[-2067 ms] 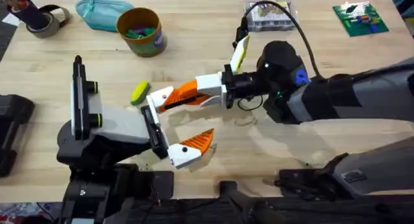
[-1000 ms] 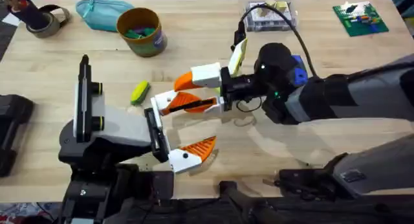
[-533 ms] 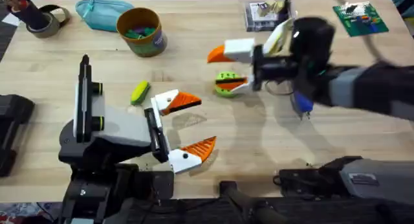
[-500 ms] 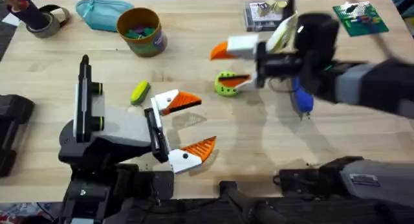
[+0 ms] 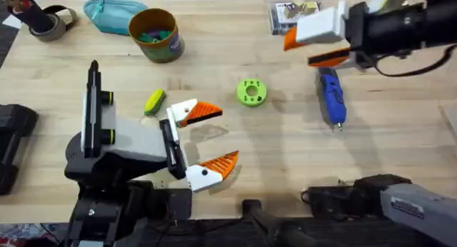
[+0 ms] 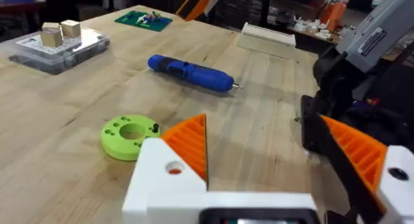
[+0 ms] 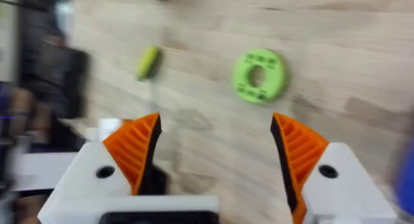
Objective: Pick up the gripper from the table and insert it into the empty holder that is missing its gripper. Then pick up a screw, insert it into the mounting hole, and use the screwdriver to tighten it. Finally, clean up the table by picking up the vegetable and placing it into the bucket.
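The white holder (image 5: 181,110) is the far finger mount of my left gripper (image 5: 227,134), and the orange ribbed gripper (image 5: 207,111) sits in it. My left gripper (image 6: 262,140) is open and holds nothing. Toward the back right, above the table, my right gripper (image 5: 308,49) is open and holds nothing. The blue screwdriver (image 5: 331,98) lies just below it on the table. A green disc (image 5: 250,92) with holes lies mid-table, and a small dark screw (image 6: 155,127) stands in it. The yellow-green vegetable (image 5: 154,101) lies left of the holder. The mustard bucket (image 5: 154,34) stands at the back left.
A teal pouch (image 5: 113,11) and a tape roll (image 5: 48,22) lie at the back left. A clear box (image 5: 294,15) and a green board (image 5: 397,20) lie at the back right. A black block (image 5: 13,143) sits at the left edge.
My right gripper has pulled away from the holder and swung up to the back right, open. The green disc and the screwdriver have come into view on the table.
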{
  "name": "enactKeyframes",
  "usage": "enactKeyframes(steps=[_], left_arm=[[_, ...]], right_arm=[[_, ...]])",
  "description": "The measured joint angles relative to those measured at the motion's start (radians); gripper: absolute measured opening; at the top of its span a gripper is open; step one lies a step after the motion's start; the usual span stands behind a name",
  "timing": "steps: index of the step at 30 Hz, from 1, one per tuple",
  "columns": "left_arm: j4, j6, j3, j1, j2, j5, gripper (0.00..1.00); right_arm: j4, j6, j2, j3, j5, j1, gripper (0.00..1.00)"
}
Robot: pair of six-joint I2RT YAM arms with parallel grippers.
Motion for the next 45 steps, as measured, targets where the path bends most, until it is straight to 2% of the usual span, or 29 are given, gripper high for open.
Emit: enactKeyframes(steps=[4, 7, 12, 16, 21, 28, 37, 45], left_arm=[[0.0, 0.0, 0.0, 0.0, 0.0, 0.0, 0.991], [0.0, 0.0, 0.0, 0.0, 0.0, 0.0, 0.991], [0.0, 0.0, 0.0, 0.0, 0.0, 0.0, 0.991], [0.0, 0.0, 0.0, 0.0, 0.0, 0.0, 0.991], [0.0, 0.0, 0.0, 0.0, 0.0, 0.0, 0.991], [0.0, 0.0, 0.0, 0.0, 0.0, 0.0, 0.991], [0.0, 0.0, 0.0, 0.0, 0.0, 0.0, 0.991], [0.0, 0.0, 0.0, 0.0, 0.0, 0.0, 0.991]], right_arm=[[-0.1, -0.091, 0.0, 0.037, 0.144, 0.019, 0.997], [-0.142, -0.124, 0.001, 0.037, 0.239, 0.07, 0.997], [-0.141, -0.151, 0.021, 0.039, 0.382, 0.205, 0.997], [-0.135, -0.163, 0.087, 0.041, 0.473, 0.311, 0.997], [-0.11, -0.176, 0.185, 0.041, 0.517, 0.396, 0.997], [-0.109, -0.18, 0.244, 0.041, 0.538, 0.425, 0.997], [-0.083, -0.172, 0.194, 0.025, 0.664, 0.527, 0.997], [0.044, -0.097, 0.118, -0.132, 0.663, 0.518, 0.997]])
